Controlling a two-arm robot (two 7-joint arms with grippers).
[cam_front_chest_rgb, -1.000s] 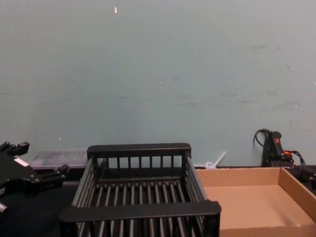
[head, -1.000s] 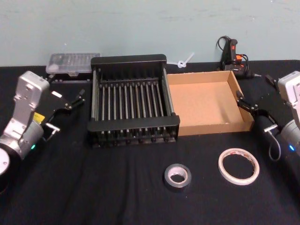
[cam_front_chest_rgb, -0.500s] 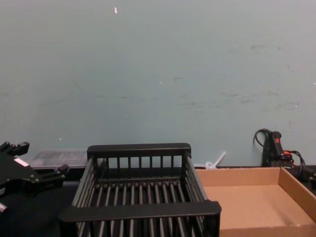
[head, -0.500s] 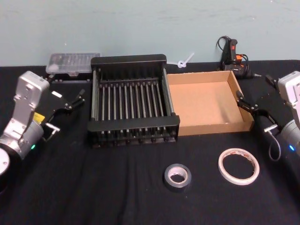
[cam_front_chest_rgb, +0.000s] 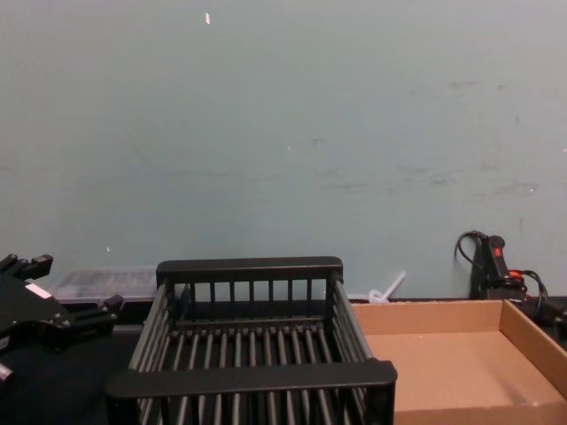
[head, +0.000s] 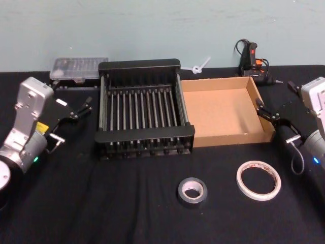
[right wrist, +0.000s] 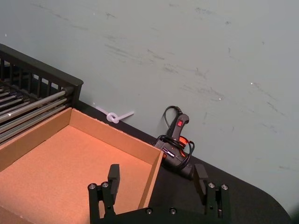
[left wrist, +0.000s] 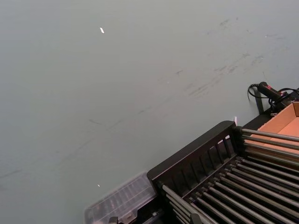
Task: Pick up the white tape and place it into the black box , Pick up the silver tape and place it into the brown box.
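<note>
— Where are the tapes?
— Both flat on the table [head: 127,203]: white tape [head: 258,180] near the right gripper [head: 271,118], silver tape [head: 192,191] beside it, in front of the black box [head: 144,135] and brown box [head: 264,119].
— The fingers?
— Spread on both; left gripper [head: 68,118] holds nothing.

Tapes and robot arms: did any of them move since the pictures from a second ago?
Nothing visibly changed. The white tape and silver tape lie flat on the table in front of the black box and brown box. The left tool and right tool stay open, parked at the sides.
</note>
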